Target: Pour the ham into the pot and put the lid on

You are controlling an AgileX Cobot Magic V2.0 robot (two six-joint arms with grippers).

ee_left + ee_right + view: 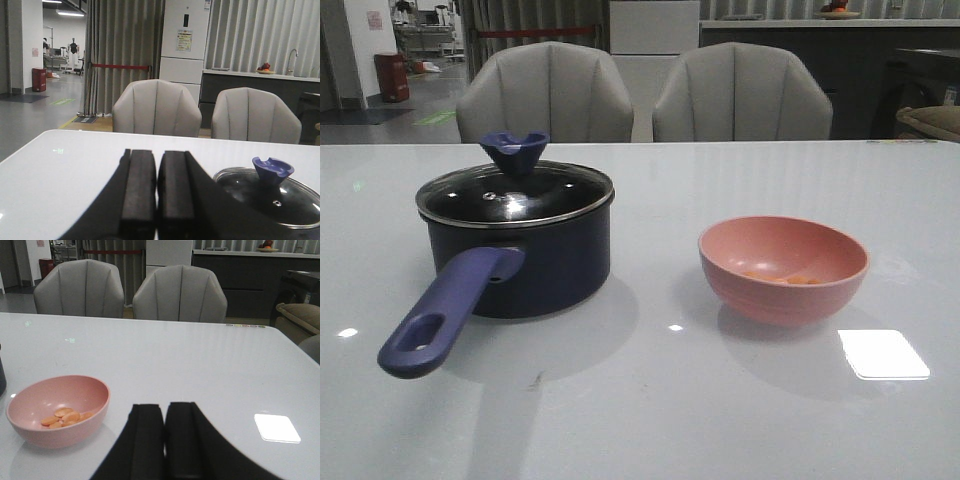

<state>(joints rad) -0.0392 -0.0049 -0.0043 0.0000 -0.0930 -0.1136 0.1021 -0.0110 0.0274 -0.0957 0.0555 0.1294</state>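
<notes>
The dark navy pot (535,265) stands left of centre on the table, its purple-blue handle (445,315) pointing to the front left. The glass lid (515,193) with the blue knob (515,152) sits on the pot; it also shows in the left wrist view (272,192). The pink bowl (783,268) stands to the right, holding several orange-pink ham bits (65,417). My left gripper (156,187) is shut and empty, left of the pot. My right gripper (165,440) is shut and empty, right of the bowl (57,410). Neither gripper shows in the front view.
Two grey chairs (545,95) (740,95) stand behind the white table's far edge (720,145). A bright light reflection (883,353) lies on the table to the front right of the bowl.
</notes>
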